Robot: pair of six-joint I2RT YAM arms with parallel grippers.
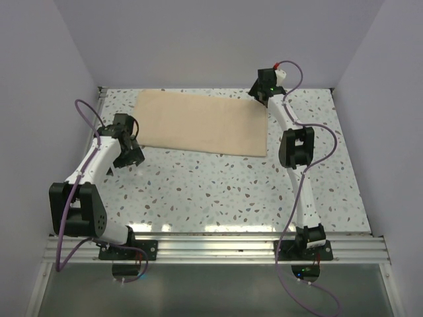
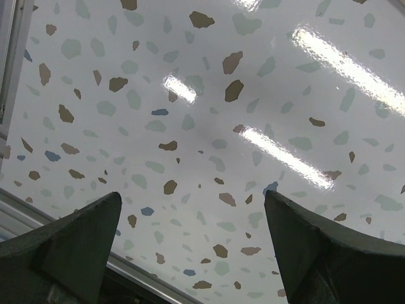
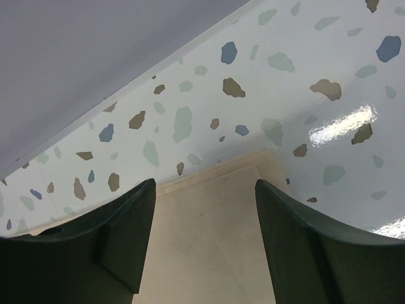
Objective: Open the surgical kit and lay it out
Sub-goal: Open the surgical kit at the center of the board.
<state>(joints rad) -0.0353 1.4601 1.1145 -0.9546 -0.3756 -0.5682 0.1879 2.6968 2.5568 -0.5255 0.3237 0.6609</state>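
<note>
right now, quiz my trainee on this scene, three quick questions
1. True or false: the left claw grips the cloth.
2. Which wrist view shows cloth? A left, B right, C both.
3. Fill in: the right claw is ___.
Key: 1 false; 2 B; 3 open.
</note>
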